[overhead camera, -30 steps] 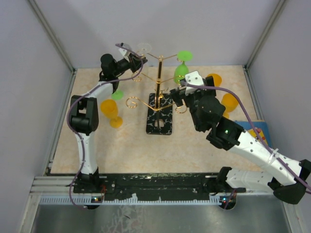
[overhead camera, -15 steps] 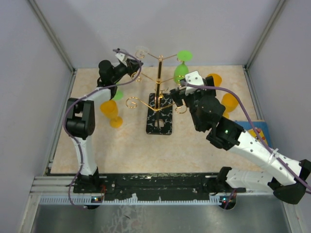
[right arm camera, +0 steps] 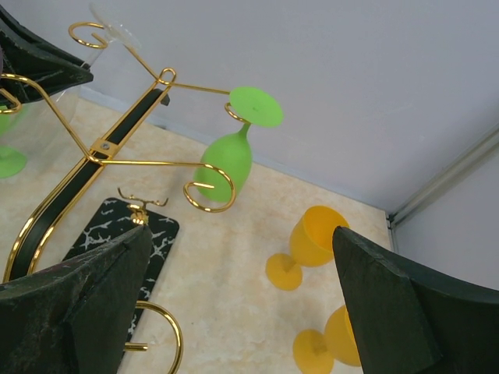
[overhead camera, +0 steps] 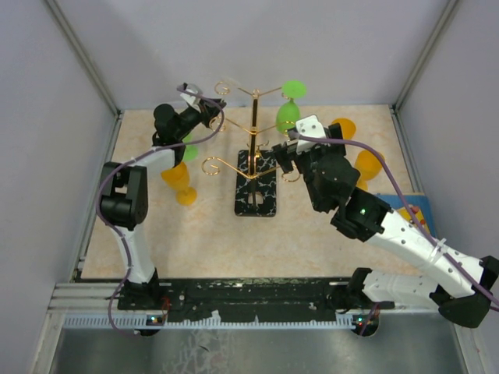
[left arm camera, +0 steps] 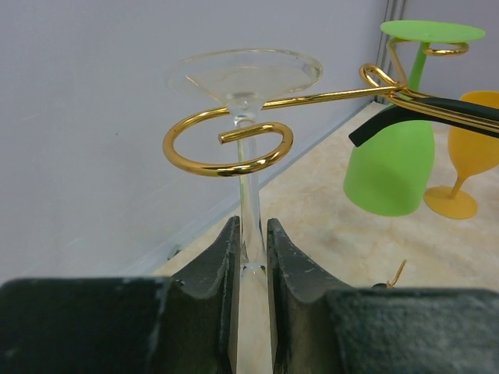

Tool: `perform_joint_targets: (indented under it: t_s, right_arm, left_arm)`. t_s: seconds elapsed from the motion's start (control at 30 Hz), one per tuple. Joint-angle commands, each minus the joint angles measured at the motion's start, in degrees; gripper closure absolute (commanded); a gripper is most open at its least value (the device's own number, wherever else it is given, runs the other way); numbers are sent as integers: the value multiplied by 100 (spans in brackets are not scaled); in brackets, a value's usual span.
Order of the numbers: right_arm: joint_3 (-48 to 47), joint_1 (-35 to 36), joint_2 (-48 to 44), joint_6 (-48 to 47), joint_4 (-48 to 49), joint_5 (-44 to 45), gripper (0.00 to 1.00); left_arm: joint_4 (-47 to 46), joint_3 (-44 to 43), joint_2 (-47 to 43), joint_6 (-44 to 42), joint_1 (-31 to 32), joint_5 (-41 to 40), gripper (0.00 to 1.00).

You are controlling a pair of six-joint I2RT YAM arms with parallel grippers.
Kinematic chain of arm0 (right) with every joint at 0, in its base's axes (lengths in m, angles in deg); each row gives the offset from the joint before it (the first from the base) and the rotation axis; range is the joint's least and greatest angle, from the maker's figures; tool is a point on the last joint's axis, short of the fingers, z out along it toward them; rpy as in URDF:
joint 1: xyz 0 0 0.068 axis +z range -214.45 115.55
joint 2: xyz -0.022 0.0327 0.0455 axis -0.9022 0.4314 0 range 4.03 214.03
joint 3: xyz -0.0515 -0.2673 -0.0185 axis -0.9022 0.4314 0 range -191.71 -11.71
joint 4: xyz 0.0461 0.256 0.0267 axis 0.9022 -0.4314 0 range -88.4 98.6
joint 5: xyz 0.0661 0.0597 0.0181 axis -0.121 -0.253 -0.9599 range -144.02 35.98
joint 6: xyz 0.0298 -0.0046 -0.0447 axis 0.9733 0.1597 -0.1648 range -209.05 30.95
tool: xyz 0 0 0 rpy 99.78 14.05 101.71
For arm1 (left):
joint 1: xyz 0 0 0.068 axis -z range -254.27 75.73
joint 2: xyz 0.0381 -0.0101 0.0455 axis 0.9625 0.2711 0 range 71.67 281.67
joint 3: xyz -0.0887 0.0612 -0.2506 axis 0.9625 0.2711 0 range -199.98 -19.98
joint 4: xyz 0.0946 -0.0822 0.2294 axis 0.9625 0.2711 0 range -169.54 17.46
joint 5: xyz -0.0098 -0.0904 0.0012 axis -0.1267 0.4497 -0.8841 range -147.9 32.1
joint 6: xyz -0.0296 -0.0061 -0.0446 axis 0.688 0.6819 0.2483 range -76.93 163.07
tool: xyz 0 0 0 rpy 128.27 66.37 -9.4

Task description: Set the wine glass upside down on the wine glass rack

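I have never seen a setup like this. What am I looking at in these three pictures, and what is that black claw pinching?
This is a two-armed robot bolted at the near edge of a beige table. Each arm ends in a two-finger gripper. One picture looks down from above. The other two come from small cameras on the wrists, so the dark shapes at the bottom of those are the robot's own fingers. The left gripper is shut on the stem of a clear wine glass, held upside down with its stem inside a curl of the gold wine glass rack. I cannot tell whether its foot rests on the wire. The right gripper is open and holds nothing. A green glass hangs on the rack, and orange glasses stand on the table.
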Motion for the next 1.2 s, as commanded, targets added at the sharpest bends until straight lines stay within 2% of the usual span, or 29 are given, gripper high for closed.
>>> perform_joint_targets:
  t_s: [0.0,0.27,0.37,1.17]
  right_arm:
    - [-25,-24,-120,45,40,-25,1]
    - [-25,-23,-55,-26,58,-17,1]
    - [-34,-22,-35,-44,41,-8,1]
    - [40,-90,38,-176,196,-25,1]
  left_arm:
    - [-709,94,-136,234,-65,-103,97]
    - [-1956,425,69,998,-103,-424,100]
    - [-2152,532,81,1102,-105,-497,100]
    - [-1834,5,543,1066,-100,-263,100]
